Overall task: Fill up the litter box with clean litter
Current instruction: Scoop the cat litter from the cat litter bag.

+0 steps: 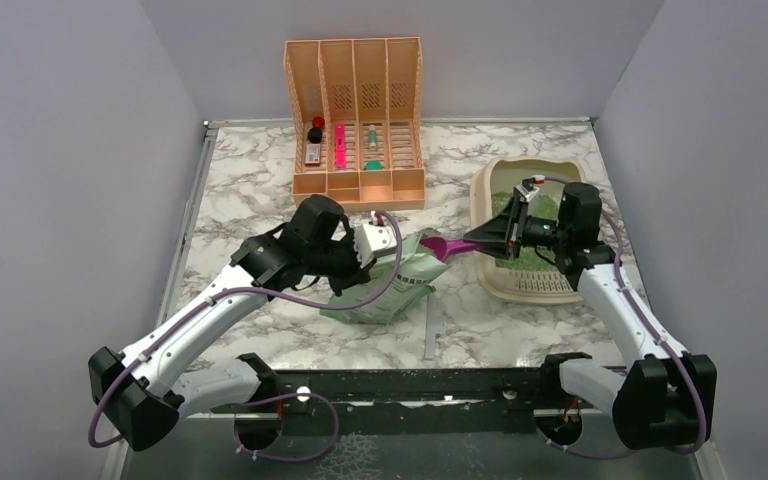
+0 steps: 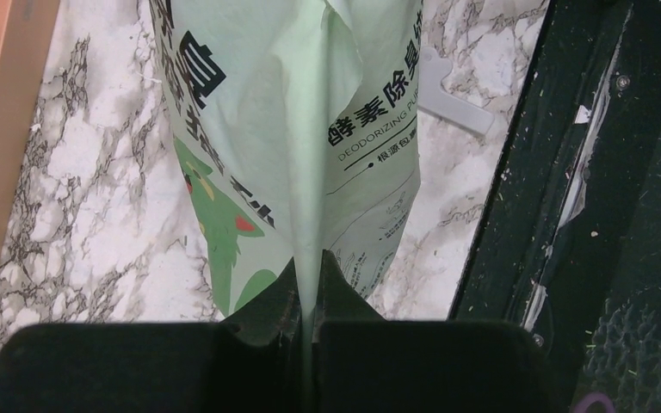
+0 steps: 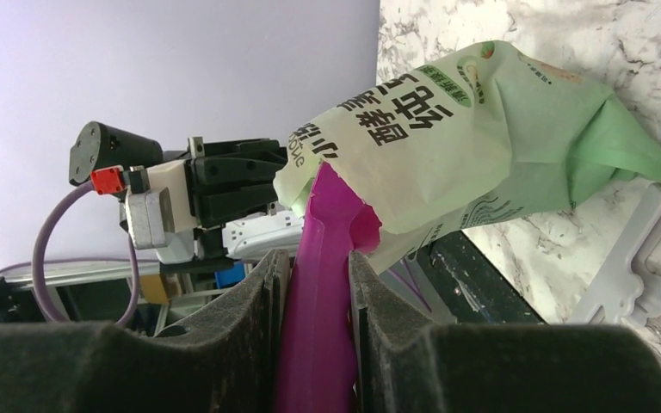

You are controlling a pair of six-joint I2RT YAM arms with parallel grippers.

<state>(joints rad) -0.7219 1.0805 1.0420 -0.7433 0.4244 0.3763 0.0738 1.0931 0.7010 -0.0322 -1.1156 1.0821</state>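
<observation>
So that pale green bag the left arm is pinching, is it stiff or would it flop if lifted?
Probably floppy: the bag creases and folds where the left gripper pinches its thin edge. It slumps on the table rather than standing crisply, so loose contents would likely shift. Its smooth printed film may be somewhat slippery.

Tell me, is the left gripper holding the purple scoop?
No: the left gripper is shut on the green bag at its edge, while the purple scoop sits in the right gripper.
</observation>
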